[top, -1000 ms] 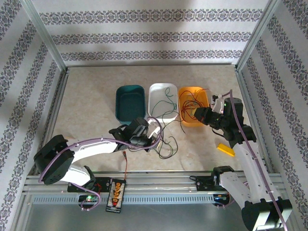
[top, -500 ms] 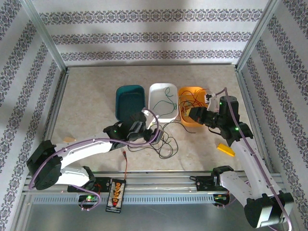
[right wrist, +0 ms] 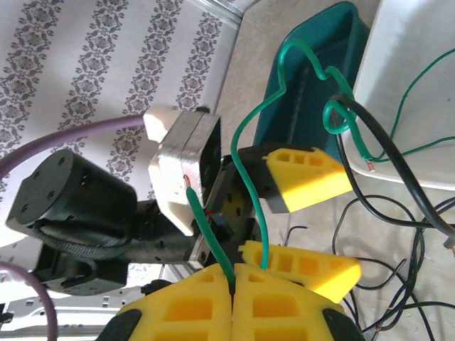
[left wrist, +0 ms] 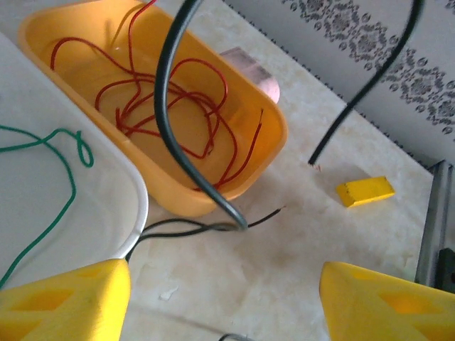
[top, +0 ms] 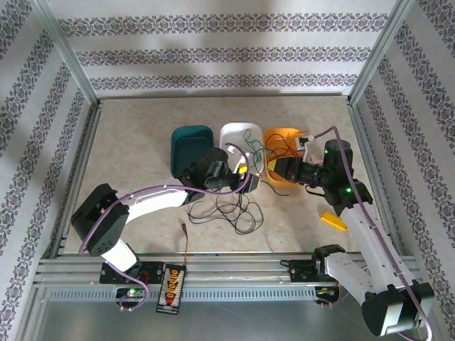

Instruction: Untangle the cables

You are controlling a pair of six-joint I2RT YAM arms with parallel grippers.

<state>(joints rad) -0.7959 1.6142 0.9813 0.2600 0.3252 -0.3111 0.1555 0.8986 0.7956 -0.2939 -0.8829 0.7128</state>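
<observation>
A loose tangle of black cables (top: 237, 212) lies on the table in front of the bins. My right gripper (right wrist: 233, 295) is shut on a green cable (right wrist: 250, 192), which rises and hooks into a black cable beside the white bin (right wrist: 419, 92). My left gripper (left wrist: 227, 312) stands open over bare table with nothing between its yellow fingers (left wrist: 64, 302); a black cable (left wrist: 162, 114) hangs in front of it. In the top view the left gripper (top: 242, 171) and right gripper (top: 276, 169) nearly meet between the white bin and the orange bin. Red cables (left wrist: 178, 99) lie in the orange bin (left wrist: 274, 135). Another green cable (left wrist: 67, 167) lies in the white bin.
A teal bin (top: 192, 150), the white bin (top: 229, 133) and the orange bin (top: 290, 136) stand side by side mid-table. A yellow block (top: 333, 221) lies near the right arm. A black board with orange plugs (top: 170, 285) sits on the front rail.
My left gripper has opened and swung up and right, from the table tangle to the white bin's front corner. My right gripper, still shut, has shifted left toward it.
</observation>
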